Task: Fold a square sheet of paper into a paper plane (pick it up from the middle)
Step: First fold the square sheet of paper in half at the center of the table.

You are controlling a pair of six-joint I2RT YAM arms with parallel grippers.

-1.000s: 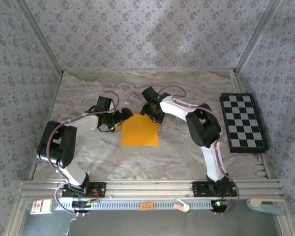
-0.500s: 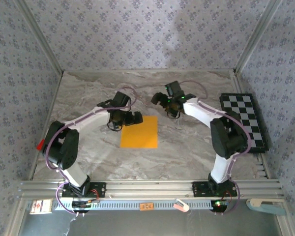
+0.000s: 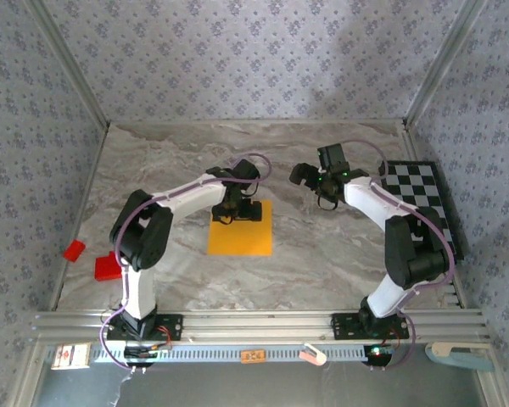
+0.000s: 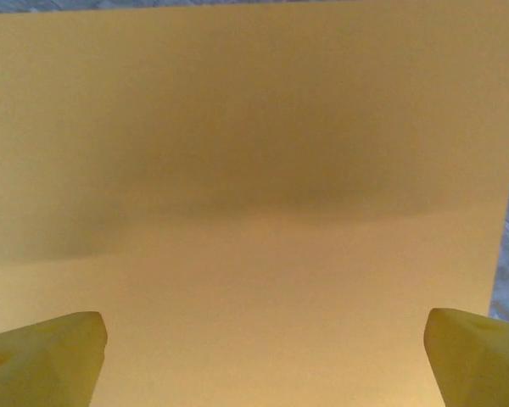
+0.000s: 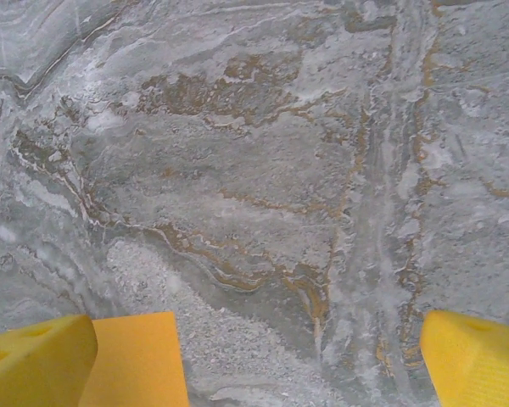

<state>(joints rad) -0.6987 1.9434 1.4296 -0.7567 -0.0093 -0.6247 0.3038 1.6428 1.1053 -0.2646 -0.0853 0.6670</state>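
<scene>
Two grippers, both spread wide and grasping nothing. Your left gripper (image 3: 240,212) hangs over the far part of the square sheet of paper (image 3: 240,233), which lies flat and unfolded on the marble table (image 3: 322,254), roughly midway between the arms. In the left wrist view the orange surface takes up nearly all of the frame, with one fingertip (image 4: 47,356) low at each side. The jaws look centred across the sheet's width, which I judge to be lining up for the pick from the middle. Whether the tips touch the paper cannot be told. Your right gripper (image 3: 312,185) sits off the sheet over bare marble, near its far right corner, and its wrist view catches an orange corner just beside one finger. Likely reason: it is held clear so the left can pinch up the middle, and it is close enough to take a side afterwards. No crease shows, so folding is judged not yet begun. The checkerboard (image 3: 420,208) at the right and the red blocks (image 3: 109,265) at the left lie well apart from the work.
</scene>
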